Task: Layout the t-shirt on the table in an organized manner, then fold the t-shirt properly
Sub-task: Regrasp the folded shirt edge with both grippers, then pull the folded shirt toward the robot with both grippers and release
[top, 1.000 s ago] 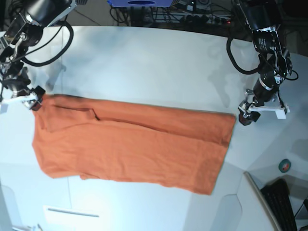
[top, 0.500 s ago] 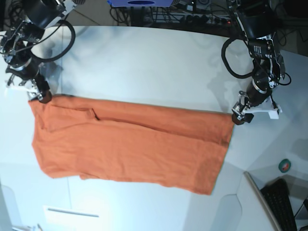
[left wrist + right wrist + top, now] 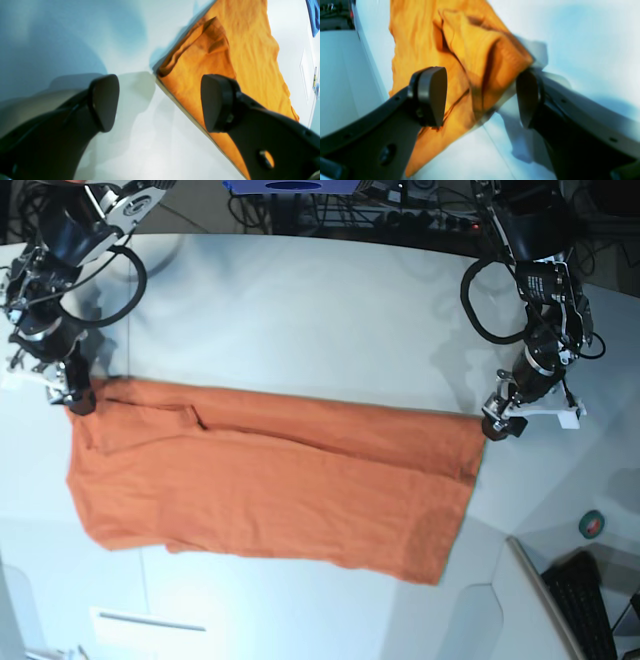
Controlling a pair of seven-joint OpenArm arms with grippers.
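Observation:
The orange t-shirt (image 3: 270,480) lies flat on the white table (image 3: 320,310) as a long band folded lengthwise, with a sleeve crease near its left end. My left gripper (image 3: 497,423) sits at the shirt's far right corner. In the left wrist view it (image 3: 160,102) is open, the shirt (image 3: 250,50) corner lies between the fingers, and one finger (image 3: 217,102) is over the cloth. My right gripper (image 3: 76,397) is at the far left corner. In the right wrist view it (image 3: 481,97) is open and straddles the rumpled corner of the shirt (image 3: 460,50).
A green tape roll (image 3: 592,524) and a black keyboard (image 3: 585,600) lie on the table's near right part. Cables and a blue object (image 3: 290,185) sit behind the far edge. A thin pale strip (image 3: 145,620) marks the table's near left.
Both grippers have come down at the shirt's far corners, the right one more than the left. Both stayed open. The shirt has barely shifted.

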